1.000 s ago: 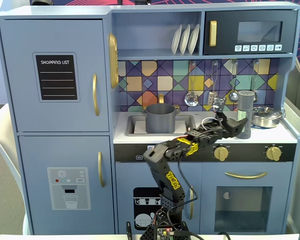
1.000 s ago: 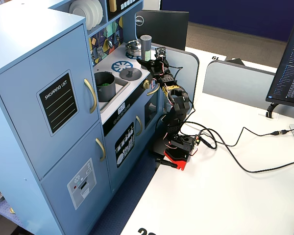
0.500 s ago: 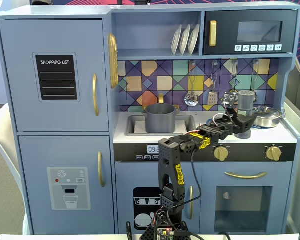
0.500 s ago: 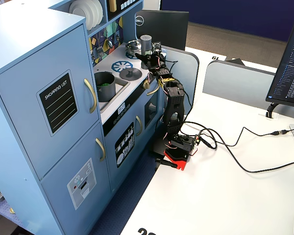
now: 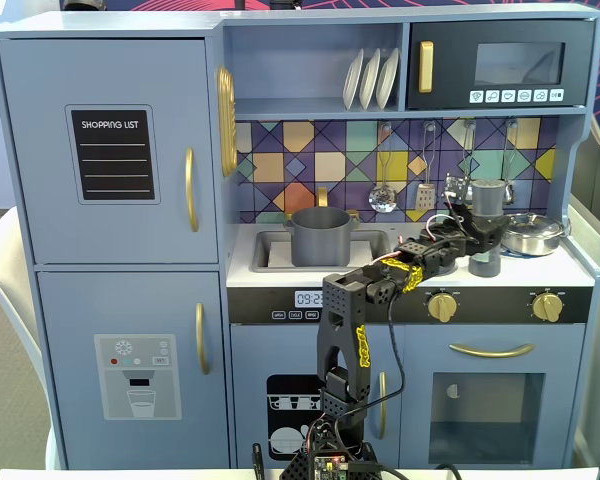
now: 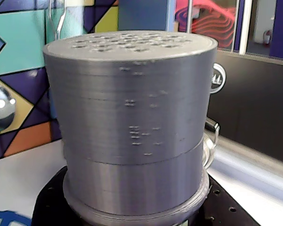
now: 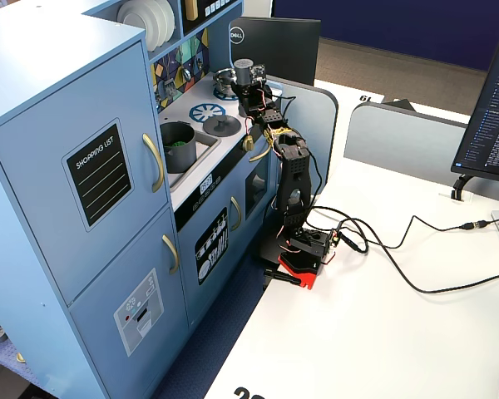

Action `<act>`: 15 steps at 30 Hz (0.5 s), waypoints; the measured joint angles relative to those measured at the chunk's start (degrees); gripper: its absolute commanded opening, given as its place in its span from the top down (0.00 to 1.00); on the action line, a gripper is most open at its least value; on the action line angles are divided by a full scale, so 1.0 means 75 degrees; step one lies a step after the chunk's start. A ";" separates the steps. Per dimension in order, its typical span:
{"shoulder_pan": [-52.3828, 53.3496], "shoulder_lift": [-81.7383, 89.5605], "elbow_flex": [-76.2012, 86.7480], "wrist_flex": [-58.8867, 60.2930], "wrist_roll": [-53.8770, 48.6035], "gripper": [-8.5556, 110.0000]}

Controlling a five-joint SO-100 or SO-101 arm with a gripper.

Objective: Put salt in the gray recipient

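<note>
Jaws: the gripper (image 5: 477,240) sits at the salt (image 5: 490,225) with its dark fingers on either side of the shaker's middle; no view shows for sure whether they press on it, so grip cannot be told.
Salt: upright on the stovetop at the right end of the counter in a fixed view, cap above the gripper, base below it; just left of the shiny steel pan (image 5: 532,233).
Wrist view: the salt (image 6: 132,127) fills the picture, its cap with small holes on top, a black part of the gripper under it; the fingers are not seen here.
Arm: black with yellow marks, reaching from its base up and right to the shaker in a fixed view (image 5: 355,320).
Gray recipient: the gray pot (image 5: 321,237) stands in the sink, well left of the salt.
Surface: white counter (image 5: 270,272) of a blue toy kitchen, tiled wall behind, plates (image 5: 370,78) on the shelf above.
Room: a fixed view shows a white desk (image 7: 382,332) with cables and a Dell monitor (image 7: 274,46) behind the kitchen.
Only in that side view: something green inside the pot (image 7: 178,145), and a flat gray lid (image 7: 221,125) on the stovetop between pot and salt (image 7: 244,73).
</note>
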 measured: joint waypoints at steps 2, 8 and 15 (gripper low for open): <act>0.0000 0.0305 0.0000 0.0492 0.0176 0.93; -0.0176 0.1852 -0.0117 0.2449 0.2098 0.93; -0.2086 0.3422 -0.0961 0.5145 0.5613 0.93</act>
